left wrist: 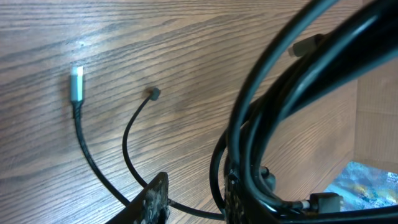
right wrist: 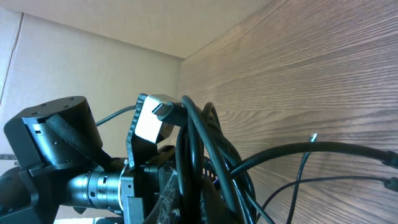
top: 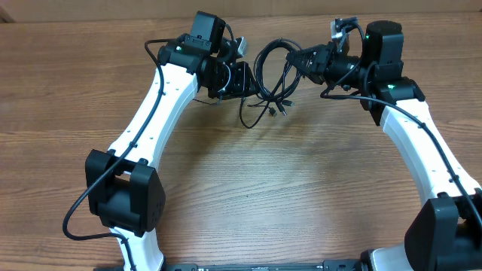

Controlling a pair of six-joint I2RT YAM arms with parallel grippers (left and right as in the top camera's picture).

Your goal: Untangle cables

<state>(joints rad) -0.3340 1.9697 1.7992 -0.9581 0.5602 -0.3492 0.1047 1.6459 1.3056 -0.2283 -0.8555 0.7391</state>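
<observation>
Right fingers [top: 307,62] are fully closed on one side of the cables [top: 273,69]. The left fingers [left wrist: 154,198] stand partly closed at the other side; whether they clamp a strand cannot be told. The bundle hangs between both arms, with loose plug ends [top: 273,110] trailing toward the tabletop [top: 241,188]. Hazard: drawing the arms apart may cinch the loops tighter, or strands may slip from the left fingers if their hold is loose.

The table [top: 248,196] is bare brown wood with a strong grain. Loose strands of the cables [top: 265,105] hang above it. A silver-tipped plug [left wrist: 76,84] hangs there, with a small black tip [left wrist: 153,94] near that plug.
</observation>
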